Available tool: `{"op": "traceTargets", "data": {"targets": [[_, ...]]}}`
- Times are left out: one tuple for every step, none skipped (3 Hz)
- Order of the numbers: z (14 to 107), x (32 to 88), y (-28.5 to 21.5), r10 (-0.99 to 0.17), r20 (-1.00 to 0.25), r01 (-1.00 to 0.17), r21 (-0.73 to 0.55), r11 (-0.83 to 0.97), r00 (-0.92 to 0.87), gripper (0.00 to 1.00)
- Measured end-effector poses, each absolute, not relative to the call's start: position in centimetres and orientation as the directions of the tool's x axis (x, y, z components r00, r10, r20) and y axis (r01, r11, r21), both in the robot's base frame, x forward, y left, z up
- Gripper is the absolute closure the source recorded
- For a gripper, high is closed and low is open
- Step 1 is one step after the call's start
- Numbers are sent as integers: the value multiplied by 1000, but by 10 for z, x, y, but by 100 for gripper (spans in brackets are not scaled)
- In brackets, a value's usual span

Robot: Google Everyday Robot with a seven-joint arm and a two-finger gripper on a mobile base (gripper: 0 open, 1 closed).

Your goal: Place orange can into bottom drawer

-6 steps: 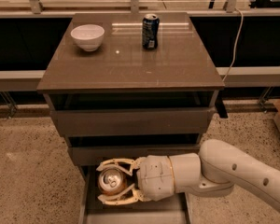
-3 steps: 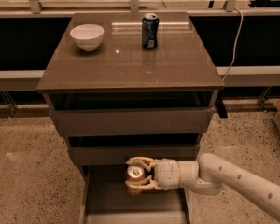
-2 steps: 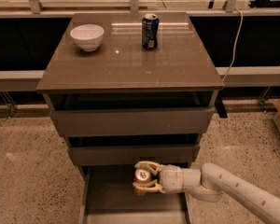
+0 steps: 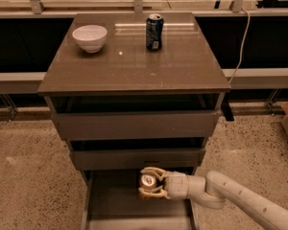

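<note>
The orange can (image 4: 147,181) is an orange-gold drink can with a silver top. My gripper (image 4: 150,183) is shut on it, its pale curved fingers (image 4: 153,171) wrapped around its sides. The can stands upright low inside the bottom drawer (image 4: 113,200), near the back middle of its flat dark floor, just under the front of the drawer above. I cannot tell whether the can touches the floor. My white arm (image 4: 230,195) reaches in from the lower right.
The cabinet top (image 4: 134,61) holds a white bowl (image 4: 90,37) at the back left and a dark blue can (image 4: 154,31) at the back middle. The two upper drawers (image 4: 134,123) stand slightly open. A speckled floor (image 4: 29,176) lies around the cabinet.
My gripper has carried the orange can away from the camera and to the right, down and deeper into the bottom drawer. The arm now reaches further in.
</note>
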State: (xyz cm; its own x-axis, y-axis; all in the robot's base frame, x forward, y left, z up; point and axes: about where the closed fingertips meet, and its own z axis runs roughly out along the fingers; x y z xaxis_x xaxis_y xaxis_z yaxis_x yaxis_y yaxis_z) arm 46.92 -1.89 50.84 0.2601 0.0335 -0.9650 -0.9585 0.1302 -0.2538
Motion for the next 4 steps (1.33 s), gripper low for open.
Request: {"op": "traceTargets", "data": {"targets": [[502,470,2,28,-975,-975,-221,27,222,100],[466,489,10,52,-983,-984,-176,23,177,100],[397,500,13,25,-994,-994,-101,45,102,100],[337,498,8,-37,-999,-997,-32,70,29,100]]}}
